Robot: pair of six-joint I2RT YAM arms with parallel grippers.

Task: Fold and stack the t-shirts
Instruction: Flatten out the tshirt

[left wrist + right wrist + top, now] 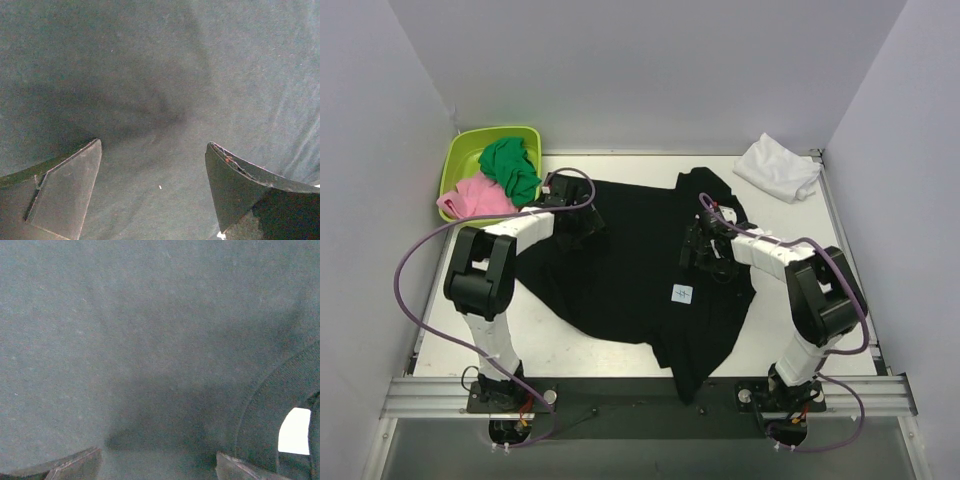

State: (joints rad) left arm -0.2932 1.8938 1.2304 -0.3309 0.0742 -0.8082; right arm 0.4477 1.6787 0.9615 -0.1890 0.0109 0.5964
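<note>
A large black t-shirt (620, 280) lies spread and rumpled across the table, its small white chest patch (682, 294) facing up near the middle. A white t-shirt (778, 167) sits bundled at the back right corner. My left gripper (582, 232) hovers over the black shirt's back left part; in the left wrist view it (154, 144) is open, with flat black cloth (160, 75) beneath and nothing between the fingers. My right gripper (703, 258) is low over the shirt just right of the patch. It (157, 454) is open too, beside the ribbed collar (265, 405).
A lime-green tub (455, 165) at the back left holds a green cloth (510, 165) and a pink cloth (475, 197). Grey walls close in on three sides. One of the black shirt's sleeves hangs over the table's near edge (620, 378). Bare table (295, 430) shows through the neck opening.
</note>
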